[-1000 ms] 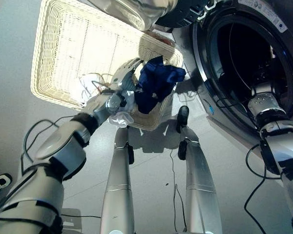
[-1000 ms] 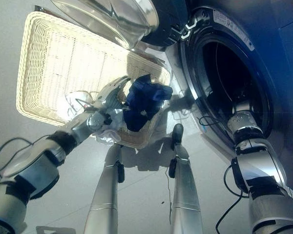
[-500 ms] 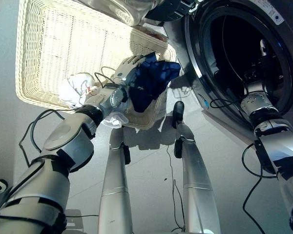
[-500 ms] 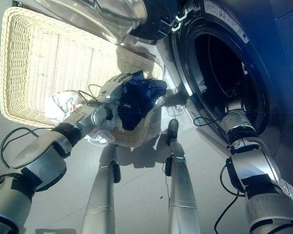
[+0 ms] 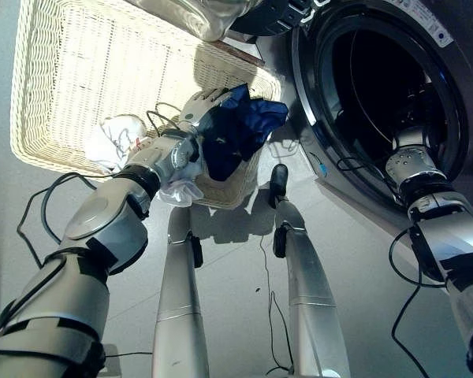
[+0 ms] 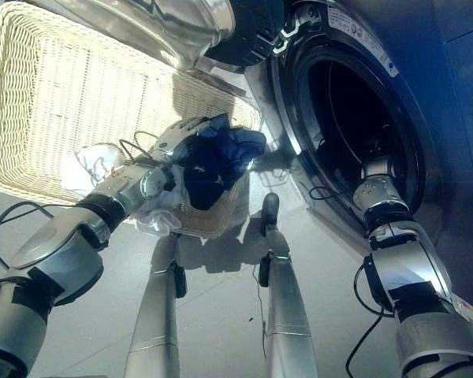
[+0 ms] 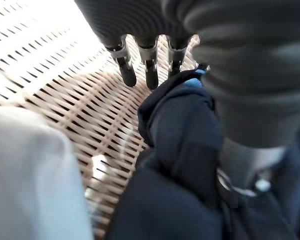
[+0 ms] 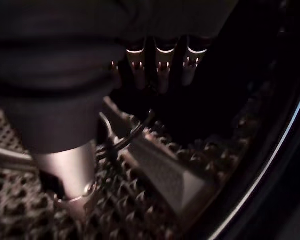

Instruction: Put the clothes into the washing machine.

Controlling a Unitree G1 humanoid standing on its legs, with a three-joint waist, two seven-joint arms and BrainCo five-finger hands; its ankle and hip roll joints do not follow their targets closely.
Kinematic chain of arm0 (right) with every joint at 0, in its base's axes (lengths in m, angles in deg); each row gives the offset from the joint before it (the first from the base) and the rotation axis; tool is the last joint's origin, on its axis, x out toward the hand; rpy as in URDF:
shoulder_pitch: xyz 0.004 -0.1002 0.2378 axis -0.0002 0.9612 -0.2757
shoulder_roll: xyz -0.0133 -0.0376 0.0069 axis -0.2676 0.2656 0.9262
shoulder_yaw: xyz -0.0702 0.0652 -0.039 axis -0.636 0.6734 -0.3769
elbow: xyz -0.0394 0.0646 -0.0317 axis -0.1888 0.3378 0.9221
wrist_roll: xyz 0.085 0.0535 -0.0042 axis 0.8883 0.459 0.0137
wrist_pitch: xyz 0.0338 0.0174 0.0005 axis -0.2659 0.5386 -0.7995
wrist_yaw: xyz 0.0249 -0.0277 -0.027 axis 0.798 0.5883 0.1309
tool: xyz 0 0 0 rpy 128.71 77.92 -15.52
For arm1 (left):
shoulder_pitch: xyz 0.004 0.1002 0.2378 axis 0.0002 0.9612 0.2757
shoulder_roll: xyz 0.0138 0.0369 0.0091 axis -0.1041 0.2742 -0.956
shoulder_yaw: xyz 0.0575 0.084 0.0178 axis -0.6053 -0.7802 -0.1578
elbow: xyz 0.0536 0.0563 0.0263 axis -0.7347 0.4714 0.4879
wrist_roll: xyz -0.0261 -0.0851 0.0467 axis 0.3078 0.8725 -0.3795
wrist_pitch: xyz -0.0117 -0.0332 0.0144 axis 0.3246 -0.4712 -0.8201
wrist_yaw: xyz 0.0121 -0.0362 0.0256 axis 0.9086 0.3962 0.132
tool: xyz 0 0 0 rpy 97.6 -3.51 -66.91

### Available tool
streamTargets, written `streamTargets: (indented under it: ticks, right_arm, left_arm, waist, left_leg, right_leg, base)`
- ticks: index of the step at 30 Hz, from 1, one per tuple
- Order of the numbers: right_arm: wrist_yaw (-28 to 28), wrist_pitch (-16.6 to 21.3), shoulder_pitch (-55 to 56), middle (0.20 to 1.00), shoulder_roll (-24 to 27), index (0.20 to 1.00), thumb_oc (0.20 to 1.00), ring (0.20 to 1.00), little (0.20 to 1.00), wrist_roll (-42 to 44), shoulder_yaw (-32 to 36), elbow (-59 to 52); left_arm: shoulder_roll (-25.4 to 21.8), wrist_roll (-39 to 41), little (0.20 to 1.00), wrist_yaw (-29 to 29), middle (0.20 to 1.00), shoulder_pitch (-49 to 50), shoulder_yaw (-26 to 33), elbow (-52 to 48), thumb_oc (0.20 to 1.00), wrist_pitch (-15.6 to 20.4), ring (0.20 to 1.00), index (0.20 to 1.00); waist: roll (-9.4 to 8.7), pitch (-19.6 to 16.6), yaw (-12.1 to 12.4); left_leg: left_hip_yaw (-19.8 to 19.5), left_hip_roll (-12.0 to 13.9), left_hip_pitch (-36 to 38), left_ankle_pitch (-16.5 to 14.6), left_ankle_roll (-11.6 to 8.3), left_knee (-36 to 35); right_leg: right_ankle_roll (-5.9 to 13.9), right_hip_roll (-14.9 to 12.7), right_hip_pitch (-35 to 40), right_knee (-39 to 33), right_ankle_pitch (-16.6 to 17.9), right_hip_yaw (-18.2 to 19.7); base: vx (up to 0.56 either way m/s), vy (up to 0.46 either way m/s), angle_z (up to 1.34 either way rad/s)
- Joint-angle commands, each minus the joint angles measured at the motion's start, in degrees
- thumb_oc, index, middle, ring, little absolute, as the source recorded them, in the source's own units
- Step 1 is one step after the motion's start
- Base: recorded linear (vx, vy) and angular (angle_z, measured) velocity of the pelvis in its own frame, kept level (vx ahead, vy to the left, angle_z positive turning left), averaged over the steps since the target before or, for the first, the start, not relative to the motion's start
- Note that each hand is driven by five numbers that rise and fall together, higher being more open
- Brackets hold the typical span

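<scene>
A dark blue garment hangs bunched over the near right corner of the wicker basket. My left hand is open against it. In the left wrist view my thumb is buried in the blue cloth, while the fingers reach straight out over the weave. A white garment lies in the basket beside my wrist. The washing machine stands at the right with its round opening dark. My right hand is inside the drum, fingers straight and holding nothing.
The machine's glass door stands swung out above the basket's far side. Another pale cloth hangs under my left forearm at the basket's rim. Grey floor lies between basket and machine.
The whole picture has shifted, so the camera has moved. My left hand starts to close on the blue garment at the basket's corner, and my right hand stays in the drum.
</scene>
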Motion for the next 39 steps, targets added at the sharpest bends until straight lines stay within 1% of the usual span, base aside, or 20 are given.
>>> streamTargets:
  ticks: [1, 6, 7, 9, 12, 13, 14, 15, 16, 20, 21, 22, 24, 25, 26, 27, 29, 31, 37, 39]
  right_arm:
    - [0.29, 3.69, -0.72, 1.0, -0.37, 1.0, 1.0, 1.0, 1.0, -0.41, -0.46, -1.75]
    - [0.04, 4.12, -0.16, 1.0, -0.84, 1.0, 1.0, 1.0, 1.0, -0.15, -0.33, -1.34]
    - [0.01, 4.24, -0.24, 1.0, -0.79, 1.0, 1.0, 1.0, 1.0, 0.02, -0.2, -1.29]
    - [-0.04, 4.44, 0.49, 1.0, -0.9, 1.0, 1.0, 1.0, 1.0, 0.17, -0.21, -1.29]
    - [-0.08, 4.74, 0.56, 1.0, -0.83, 1.0, 1.0, 1.0, 1.0, 0.46, -0.04, -1.57]
    - [0.03, 4.93, 0.97, 1.0, -1.03, 1.0, 1.0, 1.0, 1.0, 0.34, 0.0, -1.62]
    - [0.19, 5.06, 0.63, 1.0, -0.99, 1.0, 1.0, 1.0, 1.0, 0.62, -0.05, -1.69]
    - [0.18, 5.07, 1.03, 1.0, -1.04, 1.0, 1.0, 1.0, 1.0, 0.66, -0.04, -1.78]
    - [0.17, 5.12, 0.99, 1.0, -1.0, 1.0, 1.0, 1.0, 1.0, 0.61, 0.19, -1.87]
    - [0.45, 5.15, 1.89, 1.0, -1.52, 1.0, 1.0, 1.0, 1.0, 0.04, 0.22, -2.51]
    - [-0.49, 4.89, 2.1, 1.0, -1.51, 1.0, 1.0, 1.0, 1.0, 0.06, 0.34, -2.66]
    - [-1.54, 4.44, 2.63, 1.0, -1.57, 1.0, 1.0, 1.0, 1.0, 0.11, 0.29, -2.82]
    - [-1.95, 4.28, 2.41, 1.0, -1.48, 1.0, 1.0, 1.0, 1.0, 0.13, 0.35, -2.85]
    - [-3.14, 4.08, 2.84, 1.0, -1.52, 1.0, 1.0, 1.0, 1.0, -0.2, 0.38, -3.31]
    - [-4.95, 3.11, 6.31, 1.0, -1.81, 1.0, 1.0, 1.0, 1.0, -1.94, 0.64, -7.14]
    - [-5.0, 2.79, 7.37, 1.0, -1.89, 1.0, 1.0, 1.0, 1.0, -2.67, 0.75, -8.02]
    - [-4.94, 1.99, 10.48, 1.0, -1.93, 1.0, 1.0, 1.0, 1.0, -4.05, 1.07, -12.41]
    - [-5.75, 1.67, 14.3, 1.0, -2.59, 1.0, 1.0, 1.0, 1.0, -4.55, 1.77, -16.12]
    - [-6.83, 2.38, 24.21, 1.0, -4.51, 1.0, 1.0, 1.0, 1.0, -2.7, 4.34, -26.89]
    - [-6.59, 2.65, 25.76, 1.0, -5.26, 1.0, 1.0, 1.0, 1.0, -3.25, 4.87, -28.73]
  left_arm:
    - [4.33, -1.11, 0.2, 4.22, 0.2, -1.29, 0.14, 4.44, 0.2, -0.1, 0.2, 0.2]
    - [4.49, -1.22, 0.2, -2.17, 0.2, -0.8, 1.41, 5.12, 0.2, 0.08, 0.2, 0.2]
    - [4.34, -1.12, 0.2, -3.18, 0.2, -0.97, 1.8, 5.32, 0.2, 0.45, 0.2, 0.2]
    - [4.34, -1.38, 0.2, -6.22, 0.2, -0.02, 2.6, 5.6, 0.2, 1.04, 0.2, 0.2]
    - [3.79, -0.97, 0.2, -9.58, 0.2, 0.02, 3.95, 5.37, 0.2, 1.64, 0.2, 0.2]
    - [3.74, -1.36, 0.2, -11.05, 0.2, 0.44, 4.61, 5.37, 0.2, 1.95, 0.2, 0.2]
    - [3.54, -0.91, 0.2, -12.04, 0.2, 0.14, 4.88, 5.41, 0.2, 2.35, 0.2, 0.2]
    - [3.41, -0.62, 0.2, -12.7, 0.2, 0.51, 5.11, 5.44, 0.2, 2.72, 0.2, 0.2]
    - [3.14, -0.44, 0.2, -13.72, 0.2, 0.33, 5.67, 5.32, 0.2, 3.08, 0.2, 0.2]
    - [2.76, 2.24, 0.2, -16.08, 0.2, 1.34, 8.99, 4.88, 0.2, 6.24, 0.2, 0.2]
    - [2.37, 3.89, 0.2, -16.95, 0.2, 1.39, 10.11, 4.38, 0.2, 7.76, 0.2, 0.2]
    - [2.23, 5.09, 0.2, -17.21, 0.2, 2.01, 10.99, 3.78, 0.2, 8.89, 0.2, 0.2]
    - [2.1, 5.43, 0.2, -17.26, 0.2, 1.78, 11.16, 3.64, 0.2, 9.24, 0.2, 0.2]
    - [1.77, 5.56, 0.2, -17.35, 0.2, 2.22, 12.69, 2.69, 0.2, 10.65, 0.2, 0.2]
    - [0.15, 6.68, 0.2, -17.61, 0.2, 4.66, 15.95, -2.84, 0.2, 13.33, 0.2, 0.2]
    - [-0.07, 6.48, 0.2, -17.36, 0.2, 5.57, 16.62, -4.04, 0.2, 13.57, 0.2, 0.2]
    - [-1.19, 6.63, 0.2, -17.94, 0.2, 8.25, 18.41, -9.22, 0.2, 14.7, 0.2, 0.2]
    - [-1.89, 5.7, 0.2, -18.46, 0.2, 11.72, 19.91, -14.05, 0.2, 15.67, 0.2, 0.2]
    - [-2.94, 1.68, 0.2, -22.4, 0.2, 20.63, 22.8, -28.93, 0.2, 18.68, 0.2, 0.2]
    - [-3.22, 1.04, 0.2, -22.52, 0.2, 21.76, 23.17, -32.0, 0.2, 18.49, 0.2, 0.2]
  waist:
    - [-0.72, 1.73, -0.99]
    - [-0.63, 1.73, -0.8]
    - [-0.63, 1.73, -0.76]
    - [-0.6, 1.73, -0.48]
    - [-0.58, 1.73, -0.27]
    - [-0.55, 1.73, -0.06]
    - [-0.58, 1.73, -0.02]
    - [-0.57, 1.73, 0.15]
    - [-0.59, 1.73, 0.2]
    - [-0.66, 1.73, 0.61]
    - [-0.68, 1.73, 0.67]
    - [-0.67, 1.73, 0.84]
    - [-0.67, 1.73, 0.78]
    - [-0.6, 1.73, 0.94]
    - [-0.3, 1.73, 1.3]
    - [-0.2, 1.73, 1.44]
    - [0.27, 1.73, 1.67]
    - [0.86, 1.73, 2.06]
    - [2.6, 1.73, 2.82]
    - [2.93, 1.73, 2.94]
  left_leg:
    - [0.88, -2.9, 0.01, -6.32, 1.27, 4.25]
    - [0.73, -2.88, -0.06, -6.13, 1.19, 4.47]
    - [0.77, -2.97, -0.41, -5.55, 1.24, 4.24]
    - [0.66, -2.91, 0.27, -6.07, 1.2, 4.31]
    - [0.44, -3.1, -0.22, -5.41, 1.25, 3.99]
    - [0.37, -3.07, 0.43, -5.98, 1.23, 4.06]
    - [0.26, -3.2, -0.1, -5.31, 1.29, 3.8]
    - [0.11, -3.13, 0.33, -5.86, 1.24, 4.0]
    - [0.0, -3.24, -0.2, -5.3, 1.24, 3.94]
    - [-0.25, -3.27, 0.18, -5.76, 1.3, 4.08]
    - [-0.39, -3.46, -0.19, -5.19, 1.38, 3.83]
    - [-0.48, -3.39, 0.32, -5.75, 1.4, 3.88]
    - [-0.5, -3.48, -0.16, -5.2, 1.44, 3.7]
    - [-0.55, -3.53, -0.13, -5.24, 1.42, 3.63]
    - [-0.95, -4.03, -0.17, -5.31, 1.5, 3.52]
    - [-1.03, -4.04, 0.34, -5.9, 1.5, 3.64]
    - [-1.31, -4.63, -0.21, -5.31, 1.74, 3.48]
    - [-1.35, -4.87, 0.29, -5.94, 1.86, 3.77]
    - [-1.5, -5.59, -0.29, -5.82, 2.25, 4.16]
    - [-1.51, -5.68, -0.22, -5.8, 2.36, 4.13]
  right_leg:
    - [0.78, 5.11, 3.0, -6.38, 4.94, -2.04]
    - [0.8, 4.88, 3.04, -6.26, 4.94, -2.05]
    - [0.74, 4.79, 2.72, -6.52, 5.39, -2.07]
    - [0.76, 4.8, 3.45, -6.48, 4.92, -2.17]
    - [0.75, 4.68, 3.01, -6.65, 5.39, -2.3]
    - [0.8, 4.77, 3.64, -6.56, 4.94, -2.38]
    - [0.78, 4.63, 3.18, -6.81, 5.5, -2.43]
    - [0.83, 4.66, 3.64, -6.58, 5.01, -2.51]
    - [0.81, 4.53, 3.16, -6.65, 5.48, -2.58]
    - [0.86, 4.59, 3.52, -6.37, 5.13, -2.72]
    - [0.86, 4.52, 3.11, -6.58, 5.74, -2.76]
    - [0.9, 4.58, 3.58, -6.42, 5.27, -2.81]
    - [0.88, 4.5, 3.12, -6.58, 5.74, -2.83]
    - [0.88, 4.45, 3.14, -6.58, 5.64, -2.93]
    - [0.88, 4.39, 2.96, -6.67, 5.8, -3.07]
    - [0.9, 4.48, 3.37, -6.47, 5.32, -3.08]
    - [0.77, 4.31, 2.63, -6.56, 5.9, -3.16]
    - [0.81, 4.21, 2.9, -6.11, 5.37, -3.33]
    - [0.73, 3.58, 1.94, -5.16, 5.01, -3.41]
    - [0.74, 3.49, 1.88, -4.97, 4.95, -3.39]
  base:
    - [0.0, 0.0, 0.0]
    - [0.0, 0.0, 0.0]
    - [0.0, 0.0, 0.0]
    - [0.0, 0.0, 0.0]
    - [0.0, -0.012, 0.0]
    - [-0.01, -0.035, 0.01]
    - [0.0, -0.038, 0.01]
    - [-0.02, -0.031, 0.01]
    - [0.0, 0.0, 0.0]
    - [0.0, -0.008, 0.0]
    - [0.02, -0.04, 0.0]
    - [0.0, -0.033, 0.0]
    - [0.0, 0.0, 0.0]
    - [0.01, -0.066, 0.0]
    - [0.02, -0.077, 0.01]
    - [0.03, -0.082, 0.02]
    - [0.01, -0.036, 0.04]
    - [0.01, -0.022, 0.06]
    - [0.0, 0.01, 0.05]
    - [0.0, 0.013, 0.1]
